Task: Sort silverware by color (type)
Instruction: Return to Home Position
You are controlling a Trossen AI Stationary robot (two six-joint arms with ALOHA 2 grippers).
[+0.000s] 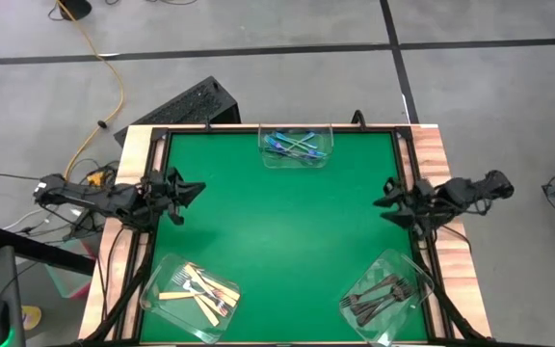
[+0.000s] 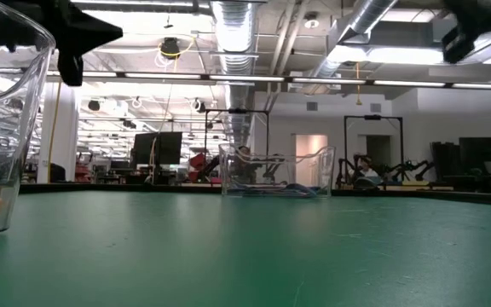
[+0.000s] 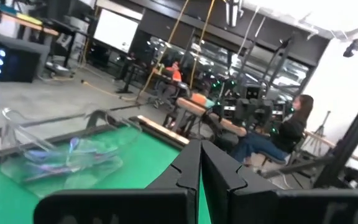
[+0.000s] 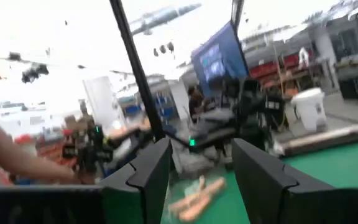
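The blue forks [image 1: 295,146] (at 12 o'clock) look light, stiff and slick, best pinched mid-handle; left tool [image 3: 200,150] at 9 o'clock is clenched empty, right tool [image 4: 200,152] at 3 o'clock released.

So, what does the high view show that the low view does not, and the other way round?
Only high: the dark forks and the floor. Only low: the room behind, with ceiling ducts. Both: the mat, the far tub of blue forks, the left tub of tan forks, and the left hand and right hand, cut off at the low view's top.
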